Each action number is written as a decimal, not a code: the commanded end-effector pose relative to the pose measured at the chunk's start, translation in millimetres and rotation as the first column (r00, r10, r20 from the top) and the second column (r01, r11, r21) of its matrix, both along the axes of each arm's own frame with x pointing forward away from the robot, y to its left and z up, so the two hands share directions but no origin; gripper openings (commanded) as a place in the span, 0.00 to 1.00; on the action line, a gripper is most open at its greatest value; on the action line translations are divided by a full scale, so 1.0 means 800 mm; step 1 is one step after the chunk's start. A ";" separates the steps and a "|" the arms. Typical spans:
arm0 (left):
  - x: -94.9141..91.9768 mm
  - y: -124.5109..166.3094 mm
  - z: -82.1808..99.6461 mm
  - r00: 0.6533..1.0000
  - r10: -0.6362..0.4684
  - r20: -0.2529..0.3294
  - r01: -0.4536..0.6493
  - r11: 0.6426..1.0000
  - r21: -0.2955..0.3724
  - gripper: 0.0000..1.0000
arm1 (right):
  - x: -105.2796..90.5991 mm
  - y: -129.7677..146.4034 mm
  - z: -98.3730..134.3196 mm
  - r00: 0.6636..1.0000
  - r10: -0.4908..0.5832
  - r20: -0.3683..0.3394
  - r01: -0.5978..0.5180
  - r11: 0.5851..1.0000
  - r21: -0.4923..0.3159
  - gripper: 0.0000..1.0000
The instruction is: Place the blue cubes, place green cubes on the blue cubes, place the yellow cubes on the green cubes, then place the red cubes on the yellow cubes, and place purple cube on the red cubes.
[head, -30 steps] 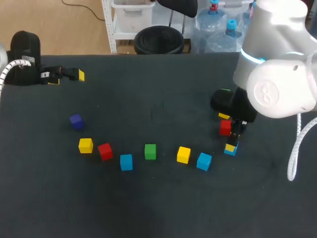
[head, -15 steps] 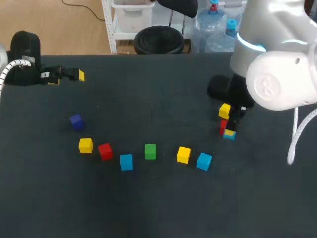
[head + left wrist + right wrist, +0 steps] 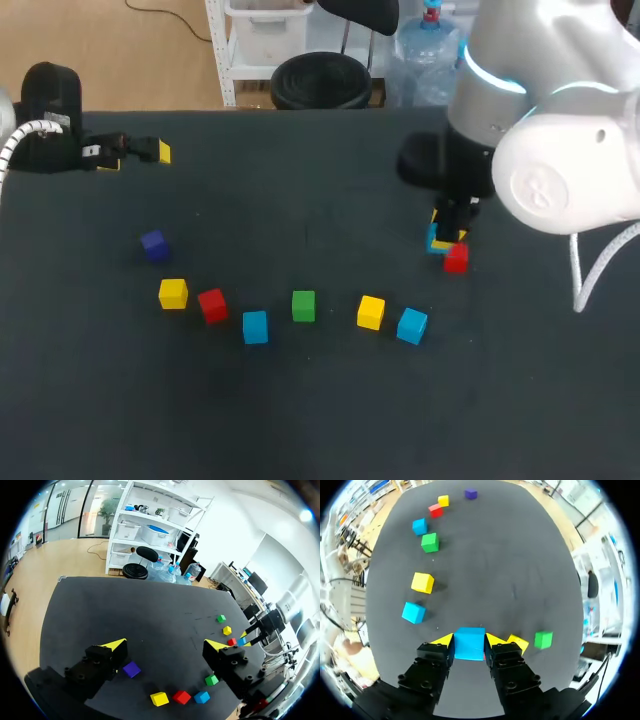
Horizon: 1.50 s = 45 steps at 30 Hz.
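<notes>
Our right end effector point(image 3: 469, 640) is clamped on a blue cube point(image 3: 469, 649) just beside a red cube point(image 3: 456, 258) on the surface point(image 3: 320, 400), presumably because blue forms the base layer, while our left end effector point(image 3: 167, 645) hangs wide open and empty.

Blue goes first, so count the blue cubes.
3: one blue cube in the right hand, one beside a green cube, one beside a yellow cube. The arm may hide others.
</notes>
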<state>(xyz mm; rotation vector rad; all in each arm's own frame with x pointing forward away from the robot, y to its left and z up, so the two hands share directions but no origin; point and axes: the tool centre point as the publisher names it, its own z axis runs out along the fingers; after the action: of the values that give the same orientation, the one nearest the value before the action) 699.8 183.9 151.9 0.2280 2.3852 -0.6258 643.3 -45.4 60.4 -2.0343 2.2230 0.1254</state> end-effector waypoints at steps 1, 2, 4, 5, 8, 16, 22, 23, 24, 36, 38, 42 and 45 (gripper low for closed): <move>-0.001 0.001 -0.002 1.000 -0.003 0.006 0.003 1.000 -0.006 1.00 | 0.014 0.010 -0.002 0.998 0.054 -0.021 -0.054 0.999 -0.005 0.00; -0.001 0.001 -0.002 1.000 -0.003 0.006 0.003 1.000 -0.006 1.00 | 0.016 0.013 -0.002 0.997 0.069 -0.027 -0.069 0.998 -0.006 0.00; -0.001 0.001 -0.002 1.000 -0.003 0.006 0.003 1.000 -0.006 1.00 | 0.023 0.018 -0.003 0.994 0.097 -0.046 -0.097 0.995 0.001 0.00; -0.001 0.001 -0.002 1.000 -0.003 0.006 0.003 1.000 -0.006 1.00 | 0.025 0.020 -0.003 0.993 0.101 -0.056 -0.101 0.995 0.001 0.00; -0.001 0.001 -0.002 1.000 -0.003 0.006 0.003 1.000 -0.006 1.00 | 0.040 0.024 -0.006 0.992 0.105 -0.073 -0.106 0.994 -0.009 0.00; -0.001 0.001 -0.002 1.000 -0.003 0.006 0.003 1.000 -0.006 1.00 | 0.080 0.031 -0.008 0.984 0.092 -0.152 -0.095 0.995 -0.015 0.00; -0.001 0.001 -0.002 1.000 -0.003 0.006 0.003 1.000 -0.006 1.00 | 0.087 0.051 -0.020 0.970 0.097 -0.225 -0.106 0.994 -0.030 0.00; -0.001 0.001 -0.002 1.000 -0.003 0.006 0.003 1.000 -0.006 1.00 | 0.085 0.054 -0.022 0.967 0.094 -0.238 -0.104 0.994 -0.029 0.00; -0.001 0.001 -0.002 1.000 -0.003 0.006 0.003 1.000 -0.006 1.00 | 0.084 0.057 -0.024 0.965 0.102 -0.242 -0.111 0.993 -0.027 0.00; -0.001 0.001 -0.002 1.000 -0.003 0.006 0.003 1.000 -0.006 1.00 | 0.072 0.066 -0.037 0.956 0.153 -0.252 -0.161 0.987 -0.013 0.00; -0.001 0.001 -0.002 1.000 -0.003 0.006 0.003 1.000 -0.006 1.00 | 0.071 0.065 -0.038 0.954 0.156 -0.255 -0.163 0.987 -0.010 0.00; -0.001 0.001 -0.002 1.000 -0.003 0.006 0.003 1.000 -0.006 1.00 | 0.068 0.067 -0.046 0.953 0.166 -0.252 -0.177 0.984 -0.022 0.00; -0.001 0.001 -0.002 1.000 -0.003 0.006 0.003 1.000 -0.006 1.00 | 0.066 0.068 -0.050 0.949 0.177 -0.262 -0.189 0.982 -0.021 0.00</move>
<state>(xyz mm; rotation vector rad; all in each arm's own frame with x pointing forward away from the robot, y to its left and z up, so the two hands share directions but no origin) 699.8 183.9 151.8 0.2279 2.3851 -0.6258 698.0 9.3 23.2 -2.3739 2.1908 0.3907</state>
